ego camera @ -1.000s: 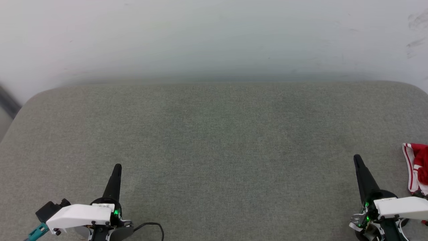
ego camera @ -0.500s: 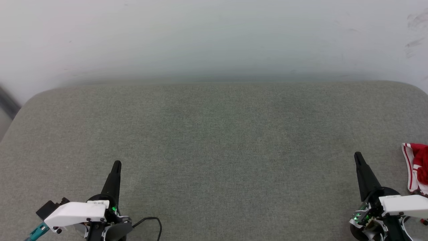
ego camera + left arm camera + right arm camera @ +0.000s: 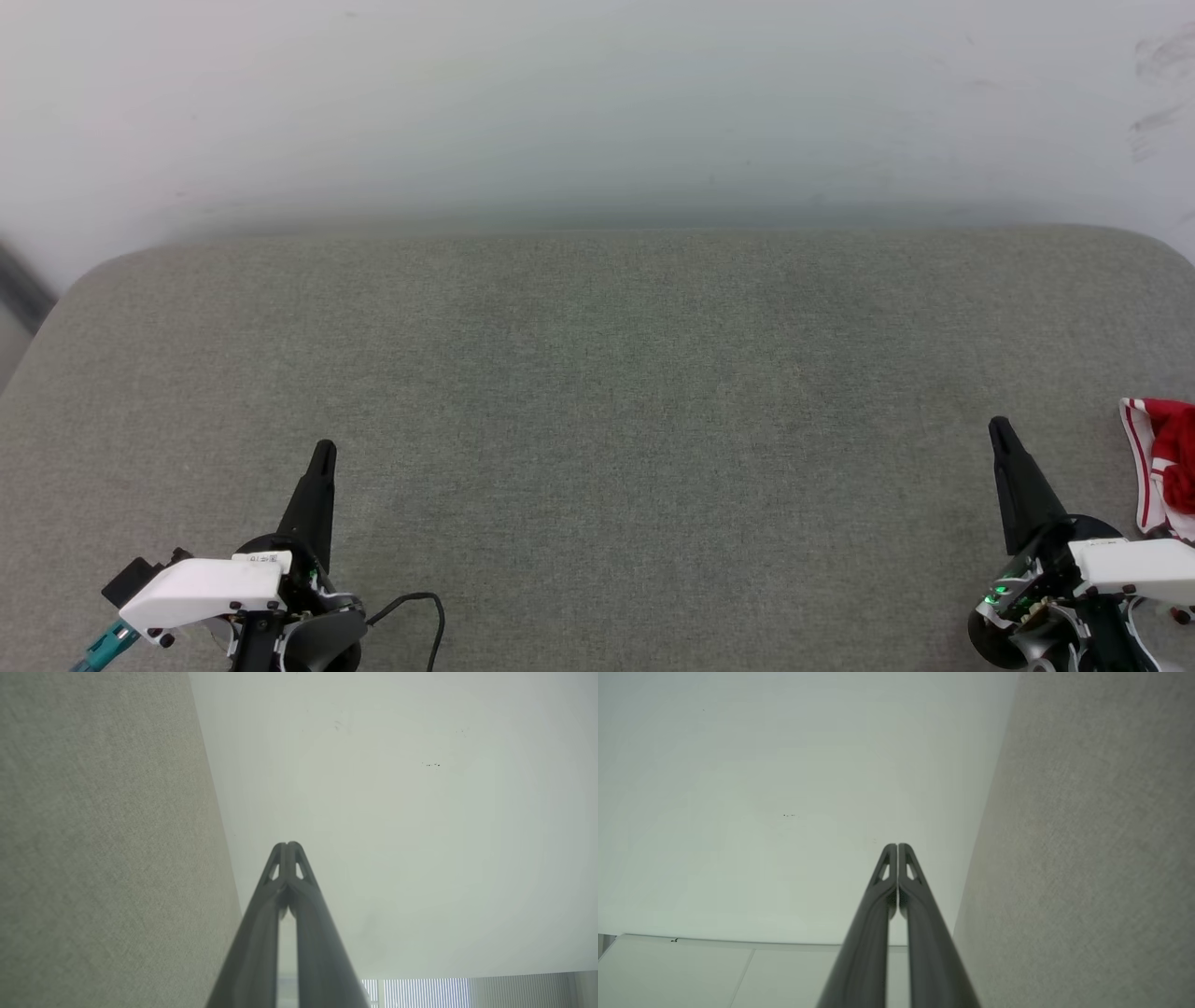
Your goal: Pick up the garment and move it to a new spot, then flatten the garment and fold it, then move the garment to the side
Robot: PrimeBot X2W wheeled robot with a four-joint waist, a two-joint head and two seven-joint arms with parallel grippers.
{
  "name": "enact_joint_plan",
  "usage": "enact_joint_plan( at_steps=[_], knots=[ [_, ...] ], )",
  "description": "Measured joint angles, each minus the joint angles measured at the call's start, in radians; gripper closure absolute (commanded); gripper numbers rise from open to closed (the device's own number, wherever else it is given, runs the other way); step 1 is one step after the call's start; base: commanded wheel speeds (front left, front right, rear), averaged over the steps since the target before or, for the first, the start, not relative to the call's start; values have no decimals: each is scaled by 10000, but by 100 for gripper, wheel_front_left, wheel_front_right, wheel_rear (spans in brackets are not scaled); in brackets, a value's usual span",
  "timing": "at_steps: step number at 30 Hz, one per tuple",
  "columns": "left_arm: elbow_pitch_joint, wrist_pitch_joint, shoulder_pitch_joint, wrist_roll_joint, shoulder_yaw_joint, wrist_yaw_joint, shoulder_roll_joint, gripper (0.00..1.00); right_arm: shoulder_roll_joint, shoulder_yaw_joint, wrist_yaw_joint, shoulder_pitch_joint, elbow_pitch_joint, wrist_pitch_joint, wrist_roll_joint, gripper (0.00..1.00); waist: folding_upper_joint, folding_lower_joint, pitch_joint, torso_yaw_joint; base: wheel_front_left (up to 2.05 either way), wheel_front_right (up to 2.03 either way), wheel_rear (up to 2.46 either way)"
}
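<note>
Both pincers are pressed together and hold nothing: the left pincer (image 3: 323, 452), and the right pincer (image 3: 999, 426) near the garment (image 3: 1162, 467). It lies bunched at the right edge of the worktop (image 3: 597, 373), maybe waiting for pick-up, maybe already put aside. I can't tell.

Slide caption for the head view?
Shut, empty left gripper and right gripper over grey cushion; red garment bunched at right edge.

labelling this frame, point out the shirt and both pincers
shirt (image 3: 1180, 476): head view, red fabric at the right edge
left pincer (image 3: 323, 450): head view, closed fingertips
right pincer (image 3: 999, 426): head view, closed fingertips
</note>
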Motion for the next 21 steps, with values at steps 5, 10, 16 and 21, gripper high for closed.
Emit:
enact_joint_plan(
  at_steps=[5,10,16,21],
  knots=[
    [4,17,0,0,13,0,-8,100,4,-15,0,-12,4,8,0,100,0,0,0,0,0,0,0],
    [4,35,0,2,29,0,-17,100,12,-27,0,-25,4,10,-2,100,0,0,0,0,0,0,0],
    [6,46,-1,6,46,0,-33,100,19,-42,0,-26,6,19,-13,100,0,0,0,0,0,0,0],
    [6,65,-1,17,58,0,-40,100,29,-58,0,-26,6,23,-15,100,0,-1,0,0,0,0,0]
  ],
)
